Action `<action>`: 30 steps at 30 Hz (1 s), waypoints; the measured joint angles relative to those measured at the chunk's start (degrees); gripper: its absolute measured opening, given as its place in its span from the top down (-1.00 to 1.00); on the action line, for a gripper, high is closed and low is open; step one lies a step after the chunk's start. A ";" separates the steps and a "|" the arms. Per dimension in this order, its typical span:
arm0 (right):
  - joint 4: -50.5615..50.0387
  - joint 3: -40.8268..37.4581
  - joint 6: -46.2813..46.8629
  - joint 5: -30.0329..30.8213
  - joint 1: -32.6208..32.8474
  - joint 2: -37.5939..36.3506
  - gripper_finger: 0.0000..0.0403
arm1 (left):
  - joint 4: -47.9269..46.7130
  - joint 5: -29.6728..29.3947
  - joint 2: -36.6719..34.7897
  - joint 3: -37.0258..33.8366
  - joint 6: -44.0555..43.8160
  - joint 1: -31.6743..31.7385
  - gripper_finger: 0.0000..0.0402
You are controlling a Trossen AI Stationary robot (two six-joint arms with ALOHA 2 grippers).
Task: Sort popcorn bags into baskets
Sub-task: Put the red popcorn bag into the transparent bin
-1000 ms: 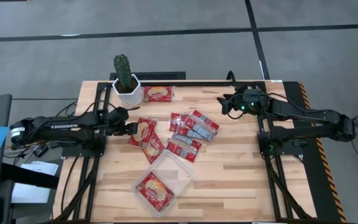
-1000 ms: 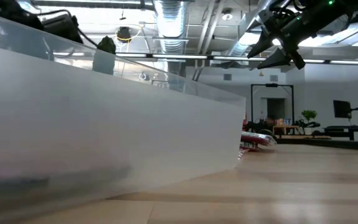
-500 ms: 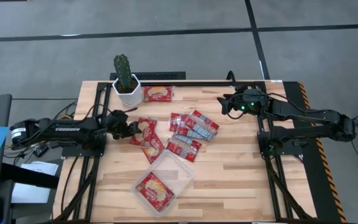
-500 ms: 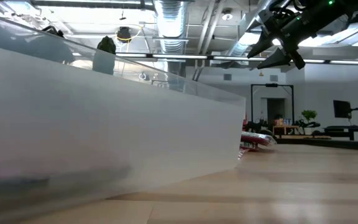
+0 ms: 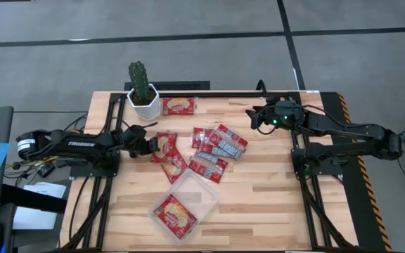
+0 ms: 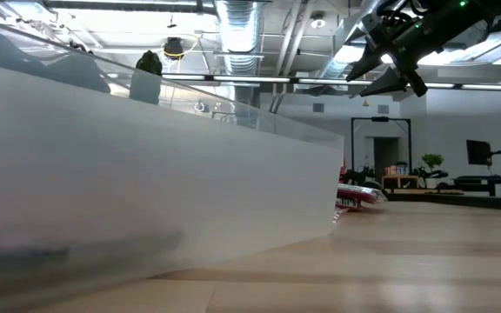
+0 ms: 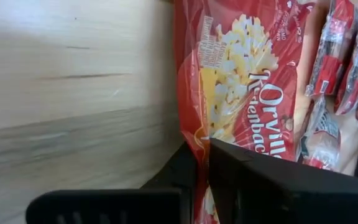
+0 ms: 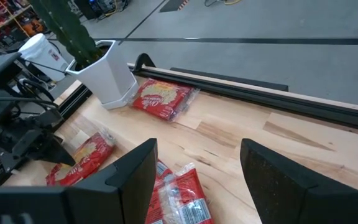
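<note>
While the right hand (image 5: 257,118) is idling with fingers apart, the left hand (image 5: 148,147) is pinching a flat red popcorn packet (image 7: 238,93) by its edge, probably so it's lifting cleanly toward the shallow clear plastic tray (image 5: 204,187) nearby.

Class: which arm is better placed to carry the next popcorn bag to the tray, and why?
Left. Its end effector is already shut on a popcorn bag near the tray; the right end effector hangs open, above the table's far edge.
</note>
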 joint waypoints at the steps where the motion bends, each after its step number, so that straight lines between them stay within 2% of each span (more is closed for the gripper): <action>1: -0.02 0.00 0.00 0.02 0.00 0.00 -0.27 | 0.68 0.15 0.02 -0.01 -0.79 0.01 0.94; 5: -0.02 0.00 -0.01 0.04 0.00 0.00 -0.27 | 1.66 2.17 0.10 1.58 -2.24 0.01 0.97; 12: -0.02 0.00 -0.02 0.04 0.00 0.00 -0.27 | -1.18 3.98 0.11 8.77 1.64 -0.04 0.99; 19: -0.02 0.00 -0.02 0.02 0.00 0.00 -0.27 | -15.48 6.16 0.09 18.87 9.70 -0.17 0.99; 25: -0.02 0.00 -0.04 0.02 0.00 0.00 -0.27 | -26.18 5.05 0.07 27.14 16.87 -0.15 0.98; 30: -0.02 0.00 -0.07 0.02 0.00 0.00 -0.27 | -28.15 12.59 0.73 33.53 25.35 -1.67 0.99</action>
